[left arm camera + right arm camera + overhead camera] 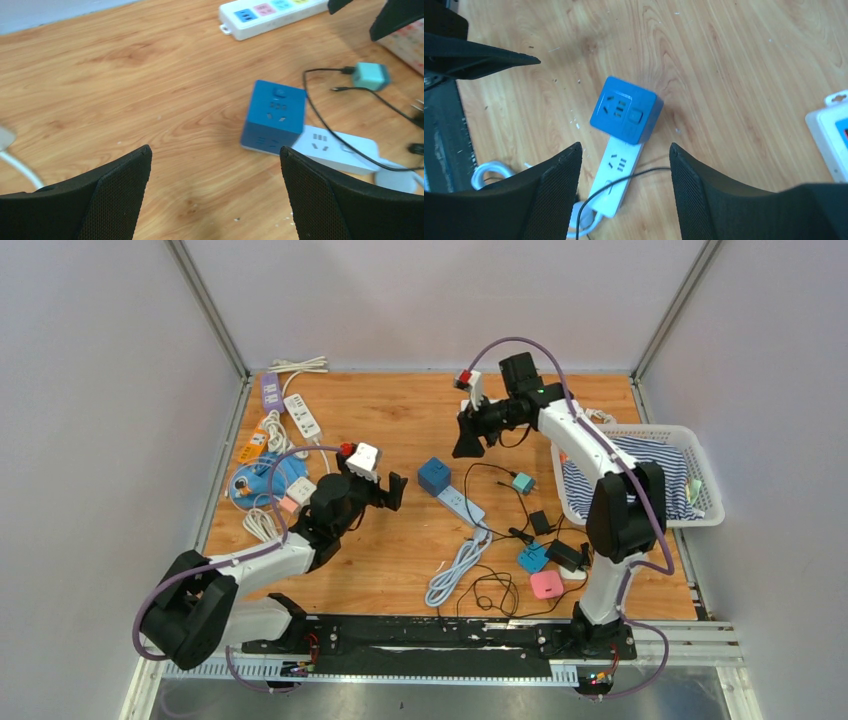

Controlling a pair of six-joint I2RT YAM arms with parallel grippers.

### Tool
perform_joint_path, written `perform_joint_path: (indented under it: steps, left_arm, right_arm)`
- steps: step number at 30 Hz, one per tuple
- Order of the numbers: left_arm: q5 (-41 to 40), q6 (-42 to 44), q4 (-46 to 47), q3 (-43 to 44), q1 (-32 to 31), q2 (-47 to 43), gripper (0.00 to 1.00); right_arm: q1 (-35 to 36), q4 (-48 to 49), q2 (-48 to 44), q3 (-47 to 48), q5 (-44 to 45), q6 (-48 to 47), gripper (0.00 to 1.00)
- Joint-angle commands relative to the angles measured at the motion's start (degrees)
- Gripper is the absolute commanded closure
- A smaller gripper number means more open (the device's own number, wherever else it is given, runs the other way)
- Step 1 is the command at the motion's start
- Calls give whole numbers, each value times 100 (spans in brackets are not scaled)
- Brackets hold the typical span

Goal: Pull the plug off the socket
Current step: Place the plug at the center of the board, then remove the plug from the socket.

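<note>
Left gripper, black mesh-textured, near blue cube plug.

Clutter on the wooden table
A white basket at the right holds a striped cloth; pink adapter near the front, teal charger mid-table, purple power strip far left.

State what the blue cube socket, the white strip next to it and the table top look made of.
Blue cube socket: probably moulded plastic, matte, with crisp edges and even colour. White strip: plastic, smooth, slightly glossy. Table top: wood or wood-look laminate, with visible grain lines and a faint sheen.
</note>
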Motion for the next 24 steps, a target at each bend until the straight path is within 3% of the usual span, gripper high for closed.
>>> perform_joint_path:
  steps: [1,5,7,9,14,24]
  left_arm:
    - [-733,40,70,-250,173,-60,0]
    - [-920,81,78,-247,203,167,0]
    - [-917,82,78,-239,199,187,0]
    - [-908,89,78,-248,199,176,0]
    - [-895,89,73,-216,199,236,0]
    - [-850,107,70,-204,199,264,0]
  right_arm:
    - [601,-19,371,435,1163,176,32]
    - [933,-300,741,929,1933,244,18]
    - [1009,-323,831,911,2012,241,15]
    - [1109,-322,889,866,2051,258,1]
    - [1378,-133,894,636,2296,783,0]
    - [1867,267,1030,349,3762,1440,0]
